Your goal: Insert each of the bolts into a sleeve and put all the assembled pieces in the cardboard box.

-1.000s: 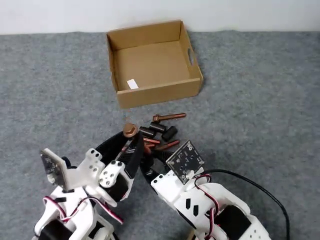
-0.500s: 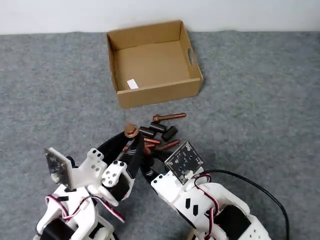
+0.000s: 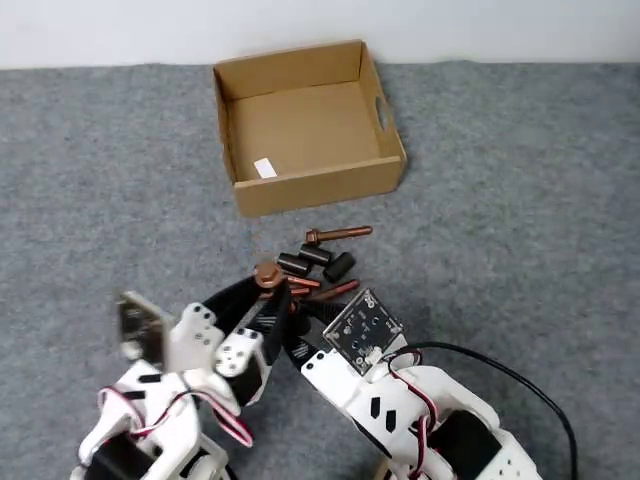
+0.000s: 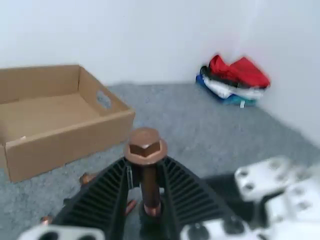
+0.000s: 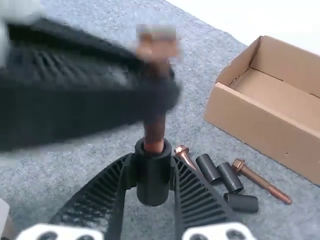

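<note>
My left gripper point(image 4: 145, 175) is shut on a copper bolt point(image 4: 145, 150), held upright with its hex head on top. Right below it, my right gripper point(image 5: 151, 182) is shut on a black sleeve point(image 5: 151, 175), and the bolt's shaft point(image 5: 154, 132) enters the sleeve's top. In the high view the bolt head point(image 3: 266, 272) shows above the left gripper point(image 3: 262, 300); the sleeve is hidden there. Loose on the carpet lie another bolt point(image 3: 338, 234) and black sleeves point(image 3: 300, 262). The open cardboard box point(image 3: 318, 188) stands farther back with a small white label inside.
More loose bolts point(image 3: 335, 290) and a sleeve point(image 3: 338, 267) lie just beyond the grippers. A black cable point(image 3: 520, 385) runs by the right arm. Grey carpet spreads on both sides of the box. A heap of coloured cloth point(image 4: 235, 80) lies by the wall.
The left arm has swung, its wrist camera shifting right. The bolt head has come down and slightly nearer, over the right gripper. The right arm has barely moved.
</note>
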`<move>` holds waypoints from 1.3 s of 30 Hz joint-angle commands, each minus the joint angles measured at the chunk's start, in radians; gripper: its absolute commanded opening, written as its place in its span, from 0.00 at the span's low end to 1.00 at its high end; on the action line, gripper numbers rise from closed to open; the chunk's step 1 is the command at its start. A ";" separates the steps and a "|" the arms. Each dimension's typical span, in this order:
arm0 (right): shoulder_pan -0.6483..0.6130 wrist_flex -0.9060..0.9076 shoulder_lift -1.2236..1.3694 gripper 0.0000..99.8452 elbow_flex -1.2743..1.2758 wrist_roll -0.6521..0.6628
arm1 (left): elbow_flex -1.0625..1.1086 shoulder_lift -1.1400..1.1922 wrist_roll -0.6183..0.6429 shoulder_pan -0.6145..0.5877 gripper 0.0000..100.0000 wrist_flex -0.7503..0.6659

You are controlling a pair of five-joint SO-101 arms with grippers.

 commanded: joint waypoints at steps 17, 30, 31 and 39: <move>-0.004 -0.024 -0.008 0.01 -0.049 0.021 | -0.033 -0.006 -0.201 -0.002 0.24 0.249; 0.127 -0.024 -0.007 0.01 -0.051 -0.021 | -0.206 -0.005 -0.196 -0.020 0.23 0.264; 0.147 -0.024 -0.007 0.01 -0.054 -0.064 | -0.206 -0.005 -0.196 -0.048 0.21 0.259; 0.387 0.007 0.179 0.01 -0.193 -0.362 | -0.147 -0.008 -0.203 -0.428 0.01 0.201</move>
